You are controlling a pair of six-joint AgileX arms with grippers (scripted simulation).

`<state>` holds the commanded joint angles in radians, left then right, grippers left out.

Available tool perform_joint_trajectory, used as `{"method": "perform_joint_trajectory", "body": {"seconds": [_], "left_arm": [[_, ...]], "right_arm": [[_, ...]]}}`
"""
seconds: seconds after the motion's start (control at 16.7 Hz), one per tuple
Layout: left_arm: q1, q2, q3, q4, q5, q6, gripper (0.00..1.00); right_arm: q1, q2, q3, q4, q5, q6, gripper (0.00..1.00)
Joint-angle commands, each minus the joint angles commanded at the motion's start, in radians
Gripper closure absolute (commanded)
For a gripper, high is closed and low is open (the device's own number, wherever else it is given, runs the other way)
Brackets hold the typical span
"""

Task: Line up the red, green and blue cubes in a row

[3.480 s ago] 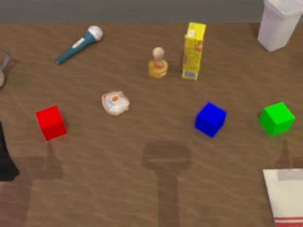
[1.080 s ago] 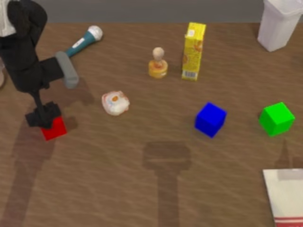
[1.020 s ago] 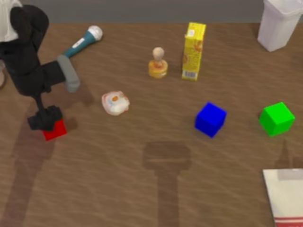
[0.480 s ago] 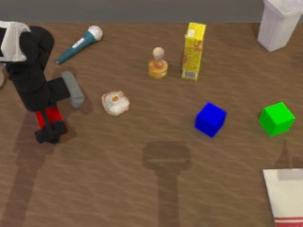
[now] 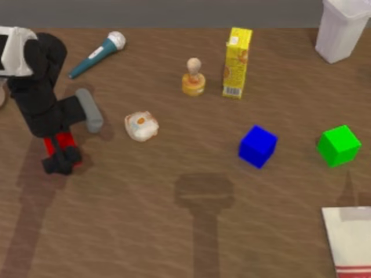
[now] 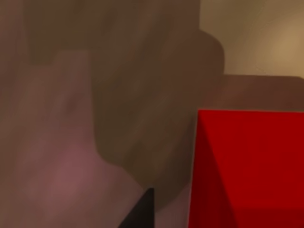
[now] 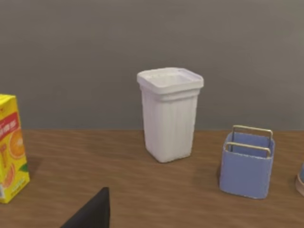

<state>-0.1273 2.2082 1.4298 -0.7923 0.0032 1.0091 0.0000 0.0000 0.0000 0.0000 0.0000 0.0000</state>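
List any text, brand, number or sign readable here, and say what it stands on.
None can be read.
Yellow carton: print, an orange picture and a barcode-like patch, all too blurred to read.
Red-striped white object at the table's right edge: no lettering shows.
The cubes bear no markings.

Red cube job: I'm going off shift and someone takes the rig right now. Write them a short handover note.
Left claw: down at the table's left side around the red cube; whether it is clamped cannot be told.
Right arm: parked at the table's lower right; only a dark tip of its claw shows in its wrist view.
Blue cube: right of centre. Green cube: near the right edge, about level with the blue one.
Done: nothing lined up yet.
Left: bring the red cube over toward the other two, then close up all three into a row.
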Motion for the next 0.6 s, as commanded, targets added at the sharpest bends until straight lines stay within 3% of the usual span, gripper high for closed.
{"method": "perform_joint_trajectory", "body": {"seconds": [0.3,0.6], "left_arm": [[0.000,0.000,0.000,0.000,0.000,0.000,0.98],[0.000,0.000,0.000,0.000,0.000,0.000,1.00]], "right_arm": [[0.000,0.000,0.000,0.000,0.000,0.000,0.00],[0.000,0.000,0.000,0.000,0.000,0.000,0.00]]}}
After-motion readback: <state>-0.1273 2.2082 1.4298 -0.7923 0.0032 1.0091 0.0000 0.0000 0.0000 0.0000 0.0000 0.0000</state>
